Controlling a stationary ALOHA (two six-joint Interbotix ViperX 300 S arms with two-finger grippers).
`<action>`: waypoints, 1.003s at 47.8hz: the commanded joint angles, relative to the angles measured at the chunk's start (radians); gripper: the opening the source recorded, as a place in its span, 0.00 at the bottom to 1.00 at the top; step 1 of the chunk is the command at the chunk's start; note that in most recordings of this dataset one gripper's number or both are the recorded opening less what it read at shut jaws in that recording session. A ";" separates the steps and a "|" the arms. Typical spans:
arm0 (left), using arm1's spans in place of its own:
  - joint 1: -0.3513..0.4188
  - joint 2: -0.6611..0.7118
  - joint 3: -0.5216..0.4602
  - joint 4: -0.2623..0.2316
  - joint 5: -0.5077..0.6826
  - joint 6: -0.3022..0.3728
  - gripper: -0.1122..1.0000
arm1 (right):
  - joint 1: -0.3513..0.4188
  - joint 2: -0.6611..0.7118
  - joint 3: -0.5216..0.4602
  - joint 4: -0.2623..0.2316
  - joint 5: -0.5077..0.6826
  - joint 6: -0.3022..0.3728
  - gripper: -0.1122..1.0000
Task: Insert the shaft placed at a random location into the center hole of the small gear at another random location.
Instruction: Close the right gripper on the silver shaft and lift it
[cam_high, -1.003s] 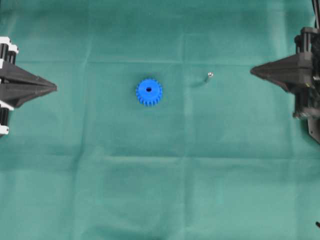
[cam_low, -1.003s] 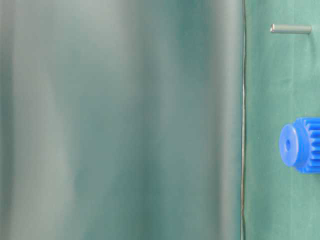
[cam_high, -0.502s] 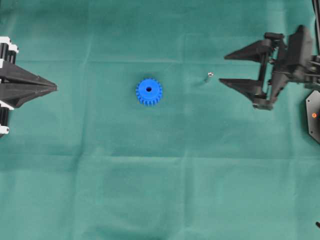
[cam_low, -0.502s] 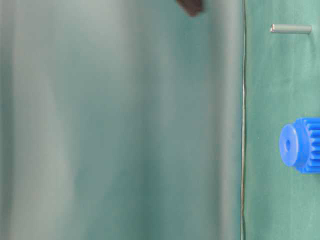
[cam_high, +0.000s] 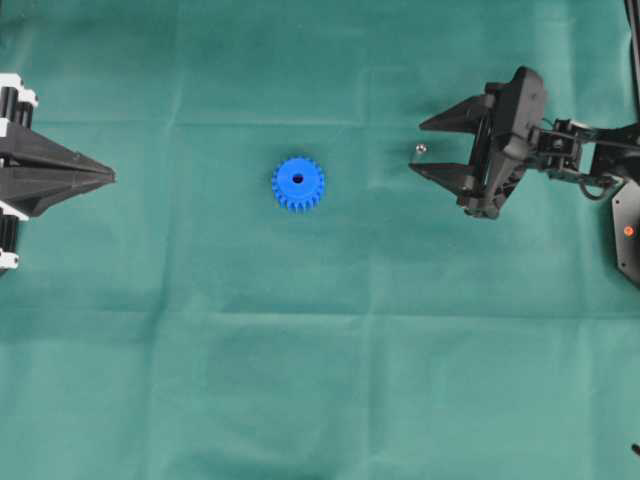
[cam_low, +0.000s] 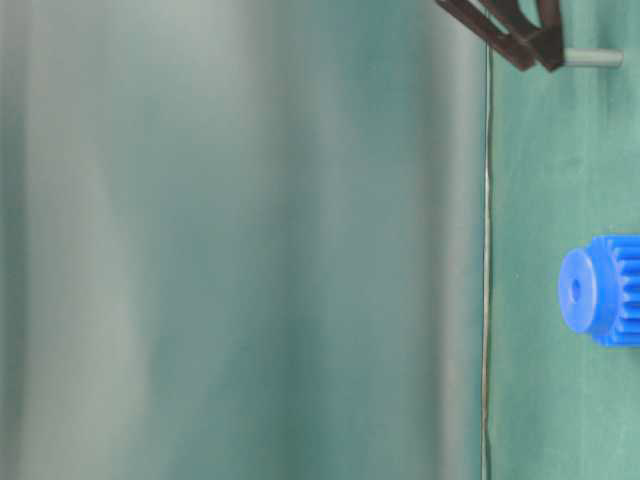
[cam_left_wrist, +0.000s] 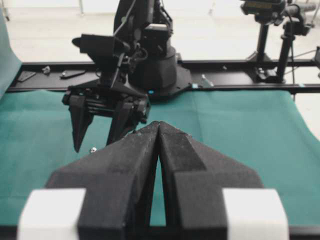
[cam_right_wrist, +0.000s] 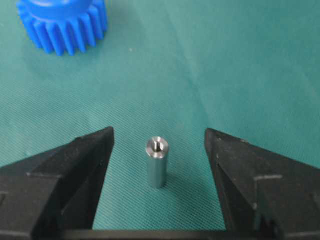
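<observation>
The shaft (cam_high: 420, 149) is a small silvery pin standing upright on the green cloth; it also shows in the right wrist view (cam_right_wrist: 157, 162), the table-level view (cam_low: 594, 58) and the left wrist view (cam_left_wrist: 93, 149). My right gripper (cam_high: 416, 147) is open, with a finger on each side of the shaft and clear gaps to both (cam_right_wrist: 158, 137). The small gear (cam_high: 297, 183), bright blue, lies flat left of the shaft with its dark center hole (cam_high: 297, 179) facing up; it shows at the top left of the right wrist view (cam_right_wrist: 62, 22). My left gripper (cam_high: 110, 176) is shut and empty at the left edge (cam_left_wrist: 158, 124).
A green cloth (cam_high: 320, 360) covers the whole table. The right arm's black base (cam_left_wrist: 150, 55) and a black rail stand at the far side in the left wrist view.
My right gripper has opened and moved left and down until its fingers straddle the shaft. The gear, the shaft and the left gripper have not moved.
</observation>
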 joint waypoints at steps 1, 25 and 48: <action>-0.003 0.008 -0.014 0.003 -0.002 -0.002 0.10 | -0.005 0.005 -0.018 0.002 -0.020 -0.006 0.81; -0.002 0.008 -0.014 0.003 0.009 -0.008 0.10 | -0.005 0.008 -0.015 -0.002 -0.057 0.002 0.39; -0.003 0.008 -0.014 0.003 0.017 -0.008 0.10 | -0.003 0.005 -0.014 -0.003 -0.044 0.005 0.20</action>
